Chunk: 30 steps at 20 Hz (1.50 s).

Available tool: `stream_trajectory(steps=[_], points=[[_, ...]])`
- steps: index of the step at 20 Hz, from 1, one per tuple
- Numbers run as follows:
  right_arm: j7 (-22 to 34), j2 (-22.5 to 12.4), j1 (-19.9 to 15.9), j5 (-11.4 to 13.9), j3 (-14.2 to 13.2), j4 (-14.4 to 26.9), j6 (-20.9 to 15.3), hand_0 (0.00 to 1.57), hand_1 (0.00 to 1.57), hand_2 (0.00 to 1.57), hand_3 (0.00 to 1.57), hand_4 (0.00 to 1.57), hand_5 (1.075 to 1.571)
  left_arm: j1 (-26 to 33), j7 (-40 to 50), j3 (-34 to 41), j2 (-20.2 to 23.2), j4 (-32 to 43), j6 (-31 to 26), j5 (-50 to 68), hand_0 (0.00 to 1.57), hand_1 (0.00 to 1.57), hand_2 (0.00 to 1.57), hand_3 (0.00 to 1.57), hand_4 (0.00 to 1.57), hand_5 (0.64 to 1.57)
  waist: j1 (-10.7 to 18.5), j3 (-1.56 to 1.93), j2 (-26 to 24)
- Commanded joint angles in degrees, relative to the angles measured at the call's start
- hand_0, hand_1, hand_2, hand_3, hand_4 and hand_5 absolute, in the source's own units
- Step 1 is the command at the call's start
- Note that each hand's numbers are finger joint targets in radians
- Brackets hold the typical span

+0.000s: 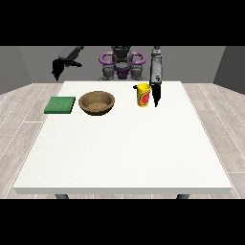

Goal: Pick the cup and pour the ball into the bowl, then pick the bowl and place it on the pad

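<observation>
So the thing that matters here is how the cup [143,94] sits relative to the hand at the view's right [156,94]. That hand hangs down off its arm with the dark fingers pointing at the table [124,148], and the yellow cup is just beside it, on the side towards the middle of the view. The cup stands upright, long axis vertical, and the hand runs roughly parallel to that axis, so to my eye the grab would be a sideways close-in rather than a drop from above. Whether they're already touching, I honestly can't tell; they look right up against each other. Same for the fingers: can't make out if they're spread or curling in.

The other hand, at the view's left [57,69], is way up and off past the table's far corner, well apart from the cup, so the right-side one is clearly the nearer hand for this. Its fingers I can't read either.

From the cup-side hand, the brown bowl [97,103] lies further over towards the view's left, past the cup, and the green pad [60,105] is beyond the bowl again. The ball isn't visible; I guess it's inside the cup.
</observation>
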Motion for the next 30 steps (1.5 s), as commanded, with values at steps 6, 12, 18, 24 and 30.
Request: stream_trajectory(steps=[6, 12, 18, 24, 30], points=[[2.6, -0.1, -1.9, 0.5, 1.6, -2.4, -0.2, 0.0, 0.0, 0.0, 0.0, 0.0, 1.571, -7.4, -9.0, 3.4, 1.0, 15.2, 2.5, 0.9, 0.0, 0.0, 0.0, 0.0, 0.0, 1.526, -2.3, -0.03, 2.3], [1.3, -1.7, -3.9, -0.3, -0.5, -0.4, 0.1, 0.0, 0.0, 0.0, 0.0, 0.0, 1.57, -2.8, -14.7, -0.5, 0.5, 14.6, 15.3, -7.5, 1.29, 1.29, 1.57, 1.57, 1.4, 1.268, -3.2, -0.04, 3.4], [-0.3, -5.8, -1.5, -2.7, -3.5, 3.5, 5.3, 0.0, 0.0, 0.0, 0.0, 0.0, 1.57, -3.6, -11.4, -0.9, -0.3, 15.1, 20.9, -9.0, 1.33, 1.33, 1.57, 1.57, 1.5, 1.241, -4.5, 0.01, 0.5], [2.8, -4.6, -0.4, -1.2, -3.3, 10.6, 3.2, 0.0, 0.0, 0.0, 0.0, 0.0, 1.569, -7.1, 5.9, -7.7, 9.4, 13.2, 23.3, -19.1, 1.38, 1.38, 1.57, 1.57, 1.57, 1.341, 1.0, 0.22, -11.7], [2.9, -2.9, -1.3, 0.3, -1.6, 11.8, 2.1, 0.0, 0.0, 0.0, 0.0, 0.0, 1.568, -16.6, 22.1, -12.1, 17.8, 15.2, 21.4, -27.3, 1.46, 1.46, 1.57, 1.57, 1.57, 1.282, 0.7, 0.12, -13.5]])
